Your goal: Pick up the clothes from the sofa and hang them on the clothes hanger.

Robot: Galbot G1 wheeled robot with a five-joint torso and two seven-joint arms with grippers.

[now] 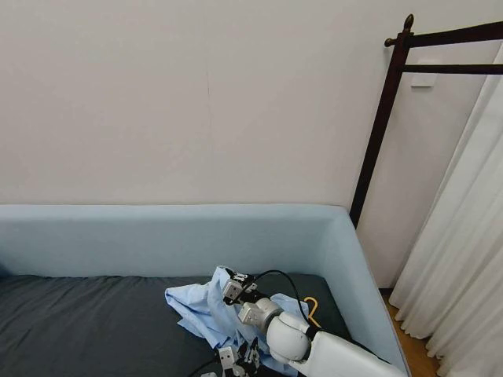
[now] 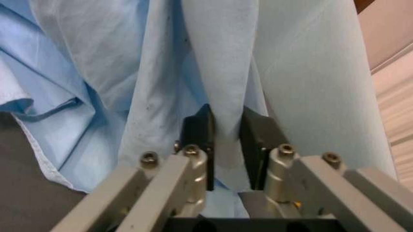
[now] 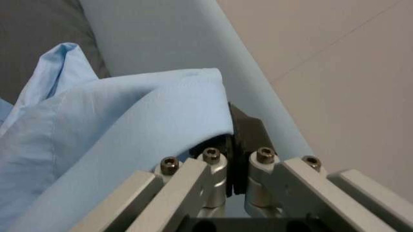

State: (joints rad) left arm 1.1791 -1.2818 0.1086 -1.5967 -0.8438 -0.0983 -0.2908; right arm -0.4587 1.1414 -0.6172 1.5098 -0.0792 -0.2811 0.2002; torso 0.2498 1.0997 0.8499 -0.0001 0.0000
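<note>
A light blue shirt (image 1: 195, 309) lies crumpled on the dark seat of the sofa (image 1: 157, 236), near its right end. My right gripper (image 1: 234, 286) is at the shirt's upper edge, and the right wrist view shows the gripper (image 3: 231, 140) shut on a fold of the shirt (image 3: 129, 135). My left gripper (image 1: 236, 357) is at the shirt's near edge. In the left wrist view the gripper (image 2: 226, 121) is closing on a hanging pleat of the shirt (image 2: 219, 48) between its black pads. A dark wooden clothes rack (image 1: 385, 110) stands behind the sofa's right end.
A yellowish hanger hook (image 1: 313, 309) lies on the cushion beside the shirt, right of my right arm. White curtains (image 1: 464, 259) hang at the far right, past the rack. The sofa's light blue back and right armrest enclose the seat; a plain wall is behind.
</note>
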